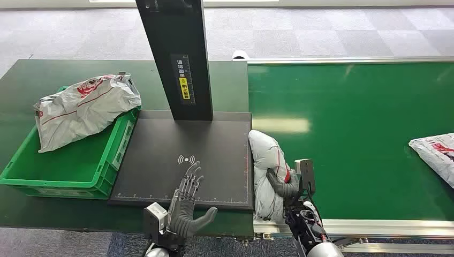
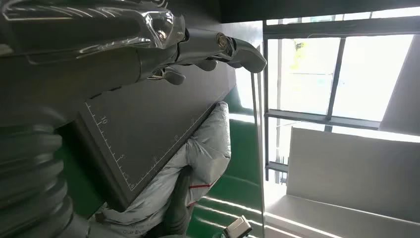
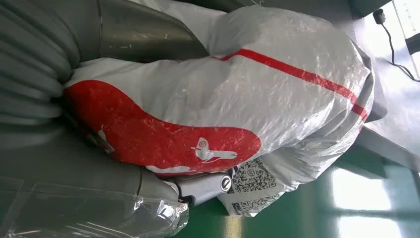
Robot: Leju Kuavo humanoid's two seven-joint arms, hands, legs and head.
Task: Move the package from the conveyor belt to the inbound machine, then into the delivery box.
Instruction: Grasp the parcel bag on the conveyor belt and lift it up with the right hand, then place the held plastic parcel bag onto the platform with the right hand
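Note:
A grey-white plastic package (image 1: 265,166) with red print lies on the green conveyor belt (image 1: 353,134), pressed against the right edge of the black inbound machine plate (image 1: 182,160). My right hand (image 1: 286,184) grips this package from its right side; up close the bag (image 3: 237,99) bulges between the thumb and fingers. The left hand (image 1: 187,206) hovers open, fingers spread, over the plate's front edge. In the left wrist view the same package (image 2: 198,163) lies beside the plate (image 2: 148,124). The green delivery box (image 1: 69,160) stands left of the plate.
A crumpled package (image 1: 83,107) lies in the delivery box. Another package (image 1: 436,152) lies at the belt's right edge. The machine's black post (image 1: 179,56) rises behind the plate. A metal rail (image 1: 375,227) runs along the belt's front.

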